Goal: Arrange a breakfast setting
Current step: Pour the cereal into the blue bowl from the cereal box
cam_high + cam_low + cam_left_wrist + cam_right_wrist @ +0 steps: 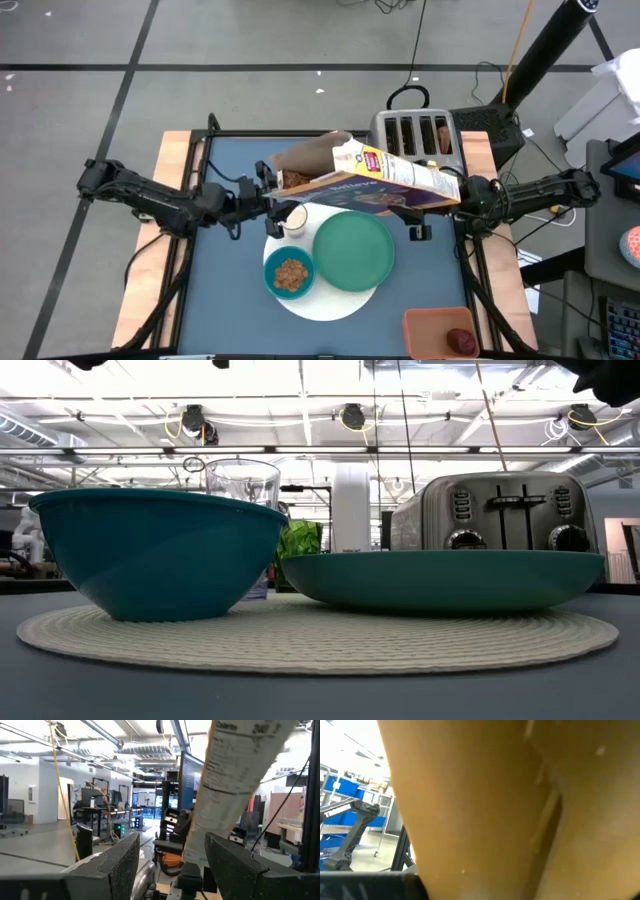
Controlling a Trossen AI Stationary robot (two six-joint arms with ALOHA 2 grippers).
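Note:
The purple cereal box (385, 180) hangs nearly on its side above the big white round mat (330, 298). Its open end (295, 175) points to the table's left. My right gripper (462, 196) is shut on its right end. My left gripper (266, 196) stands open just left of the open end; in the left wrist view the box (230, 775) rises beyond the open fingers (120, 865), and I cannot tell whether they touch it. On the mat rest a green plate (353, 250), a teal bowl (290, 273) with cereal and a small clear glass (293, 220). My right gripper holds the cereal box by its closed bottom end (452, 190), coming roughly level from the table's right. The box's brown face (485, 805) fills the right wrist view and hides the fingers, so the kind of hold does not show. The box is lifted clear of the plate and glass.
A silver four-slot toaster (415, 135) stands at the far edge behind the box. An orange-pink tray (440, 332) at the near right corner holds a dark-red fruit (461, 341). In the low view the bowl (155, 555), glass (243, 485) and plate (440, 580) sit in a row.

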